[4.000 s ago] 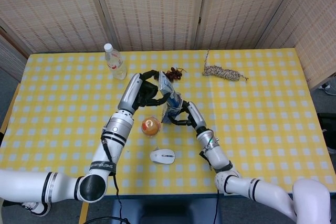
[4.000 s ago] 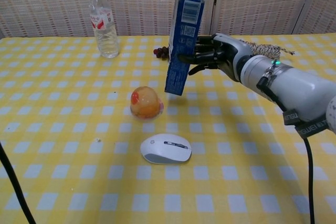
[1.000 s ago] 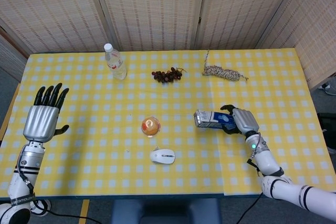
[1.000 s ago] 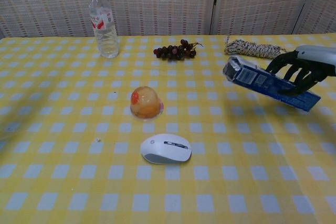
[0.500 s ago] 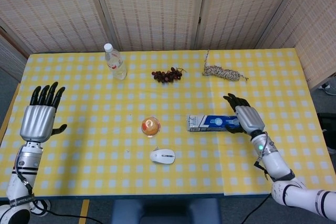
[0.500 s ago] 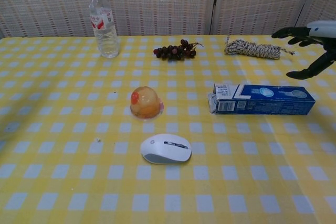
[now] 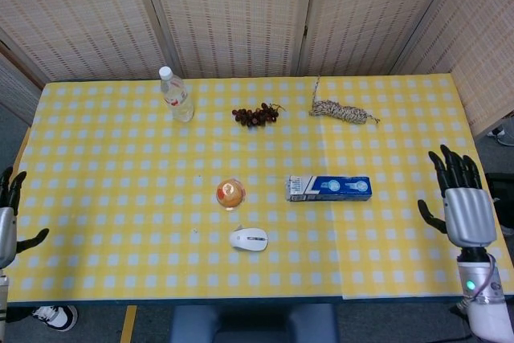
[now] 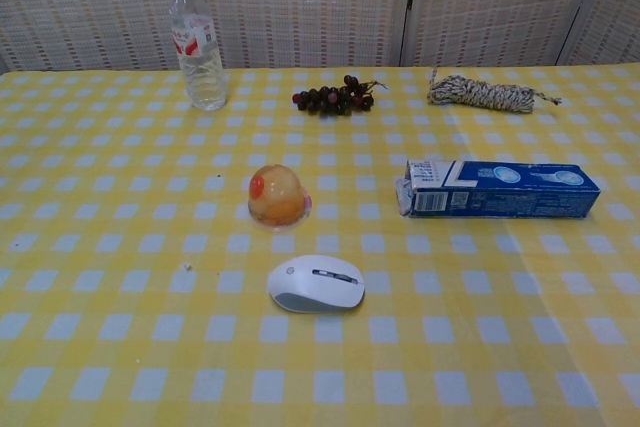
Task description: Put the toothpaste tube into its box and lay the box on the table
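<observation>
The blue toothpaste box lies flat on the yellow checked table, right of centre, its white flap end pointing left. The tube itself is hidden from view. My right hand hangs over the table's right side, fingers spread and holding nothing. My left hand shows at the far left edge of the head view, off the table, fingers apart and empty. Neither hand appears in the chest view.
A water bottle stands at the back left. Dark grapes and a coil of rope lie at the back. An orange jelly cup and a white mouse sit left of the box.
My right hand has let go of the box and drawn back to the table's right side. The left hand has pulled further left and down. The box has been laid flat.
</observation>
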